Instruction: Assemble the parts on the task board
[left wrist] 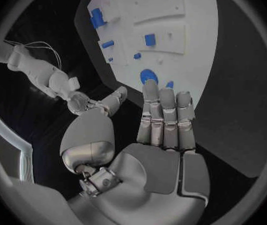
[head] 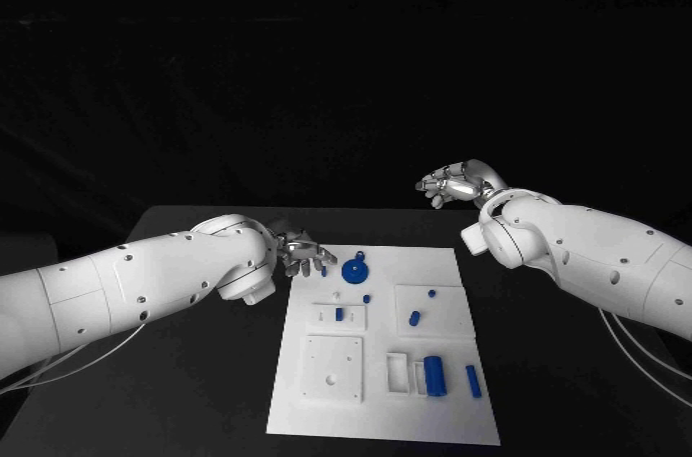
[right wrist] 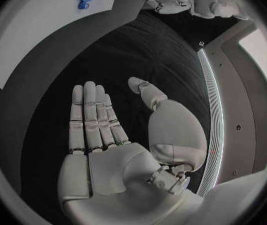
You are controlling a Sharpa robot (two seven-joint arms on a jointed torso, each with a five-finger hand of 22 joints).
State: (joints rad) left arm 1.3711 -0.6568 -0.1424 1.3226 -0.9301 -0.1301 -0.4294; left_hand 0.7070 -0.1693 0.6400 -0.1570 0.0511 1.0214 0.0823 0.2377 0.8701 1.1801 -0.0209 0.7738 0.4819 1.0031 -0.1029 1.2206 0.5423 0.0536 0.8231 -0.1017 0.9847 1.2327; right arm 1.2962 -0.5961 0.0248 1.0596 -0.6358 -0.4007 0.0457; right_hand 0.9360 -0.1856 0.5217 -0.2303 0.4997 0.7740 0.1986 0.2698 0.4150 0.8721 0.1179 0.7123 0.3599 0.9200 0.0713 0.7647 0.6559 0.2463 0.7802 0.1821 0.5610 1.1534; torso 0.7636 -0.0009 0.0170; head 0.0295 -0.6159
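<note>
The task board [head: 378, 417] is a flat white plate lying in the middle of the black table [head: 188, 397], matte and stiff-looking, with raised square blocks and shallow sockets moulded into it. At the board's far edge lies a blue disc part [head: 356, 272], round with a small tab beside it; it looks like hard, light plastic, smooth enough to slip, so I'd guess it is best pinched across its rim or lifted by its hub. Toward the board's near end stand a stubby blue cylinder [head: 433, 374] and a slim blue peg [head: 473, 380], both rigid and light by the look of them, and best gripped across their sides.

The left hand [head: 302, 254] hovers just off the board's far left corner, close to the disc, its fingers straight and side by side, holding nothing. The right hand [head: 459, 185] hangs well beyond the board's far right corner, over the table's far edge, open-palmed and empty.
</note>
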